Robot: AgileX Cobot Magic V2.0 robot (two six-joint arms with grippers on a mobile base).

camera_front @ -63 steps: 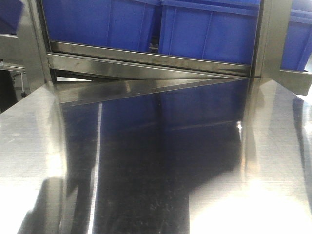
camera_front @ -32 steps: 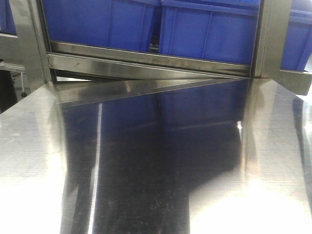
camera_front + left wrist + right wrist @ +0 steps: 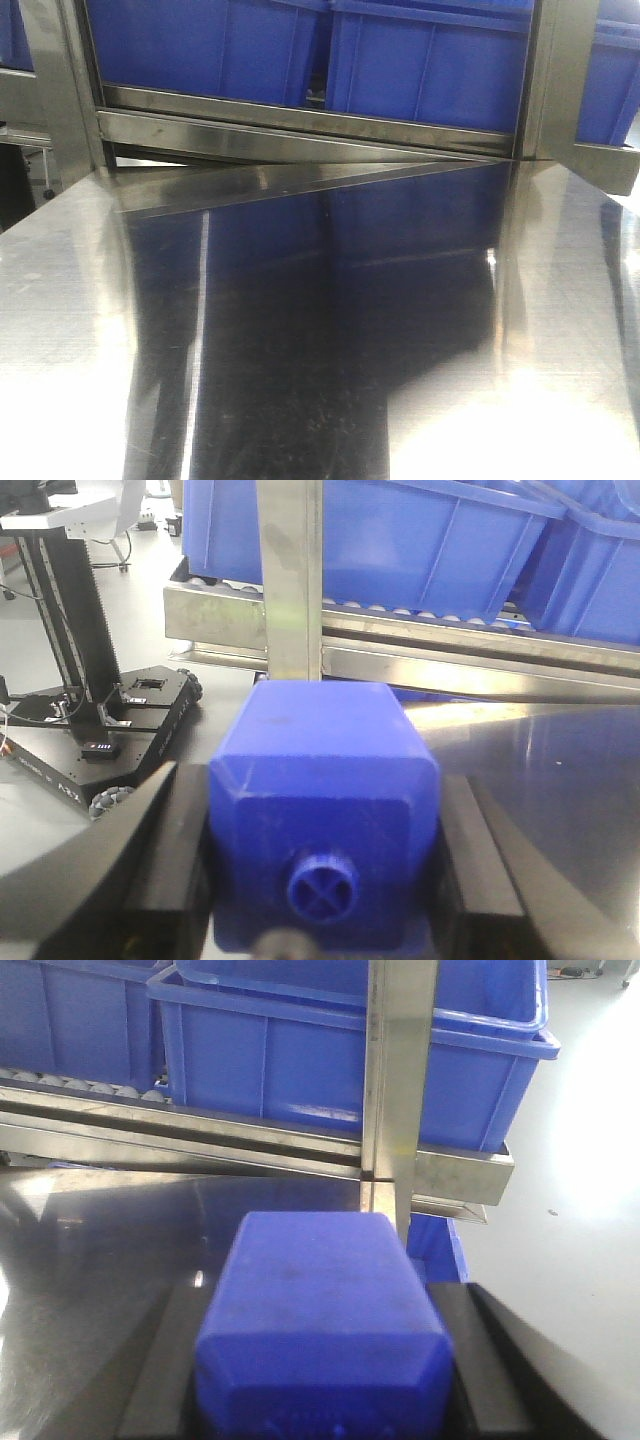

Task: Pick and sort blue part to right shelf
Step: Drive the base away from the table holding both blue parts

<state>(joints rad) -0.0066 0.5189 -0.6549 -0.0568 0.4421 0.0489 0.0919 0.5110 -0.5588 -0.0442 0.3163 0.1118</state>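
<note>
stainless steel fills the front view: a bare, glossy tabletop (image 3: 60,300) runs up to the right shelf (image 3: 300,130), whose flat front rail carries large blue crates (image 3: 430,70) side by side, their colour mirrored in the table's sheen. neither arm shows in that view. in the left wrist view the left gripper (image 3: 320,815) is clenched on the blue part (image 3: 320,770). its black fingers (image 3: 165,840) press both flanks of the squarish body, and the sloped shoulders and round cap (image 3: 321,888), marked with a cross, face the camera. the part is held in the air near the table's left edge, in front of an upright post (image 3: 290,580) of the shelf. grey rollers (image 3: 420,612) are visible under the crates there, and a black wheeled base (image 3: 110,745) stands on the floor to the left. in the right wrist view the right gripper (image 3: 318,1340) likewise grips a second blue block (image 3: 315,1300) between its fingers (image 3: 485,1360). that block's near end is cut off by the lower edge, so i cannot tell what kind it is. it is held before the shelf's right-hand post (image 3: 400,1080), with a crate behind it and the open floor beyond the table's right edge.
</note>
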